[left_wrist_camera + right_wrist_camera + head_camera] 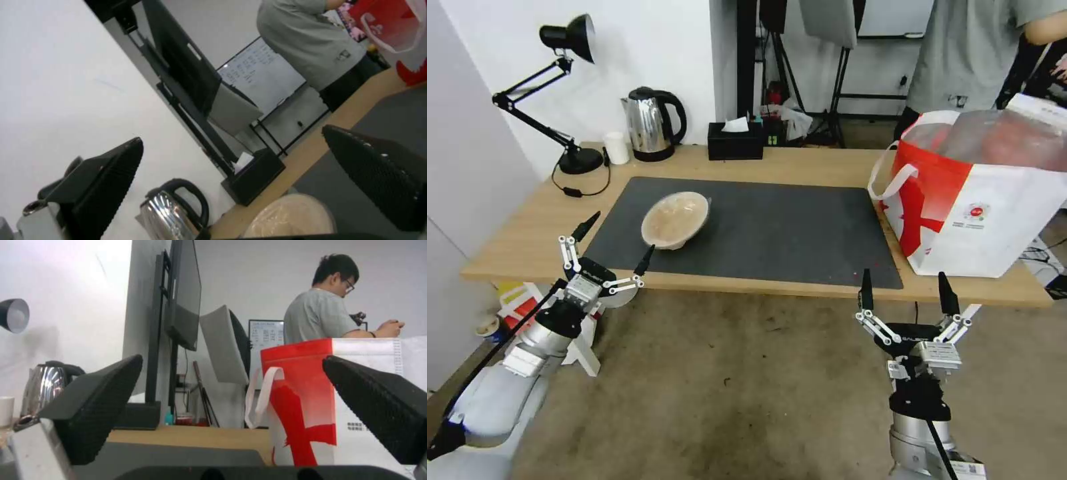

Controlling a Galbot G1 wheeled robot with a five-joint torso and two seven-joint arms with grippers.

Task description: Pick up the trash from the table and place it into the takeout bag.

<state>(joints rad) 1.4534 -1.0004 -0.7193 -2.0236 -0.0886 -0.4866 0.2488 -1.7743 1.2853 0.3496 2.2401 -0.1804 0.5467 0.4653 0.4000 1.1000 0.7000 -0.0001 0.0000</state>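
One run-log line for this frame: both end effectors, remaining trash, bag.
left end effector: open, near table edge by beige bowl | right end effector: open, below takeout bag | bowl on mat

I see a beige bowl (676, 219) on a dark grey mat (747, 230) over the light-wood surface (527, 233). The takeout bag (980, 200) is red and white with white loop handles and a small round red logo; my pincer fingers (866, 289) are black with a fine dotted texture

Light-wood table (800, 167), matt mat (787, 227), shiny-steel kettle (650, 127).
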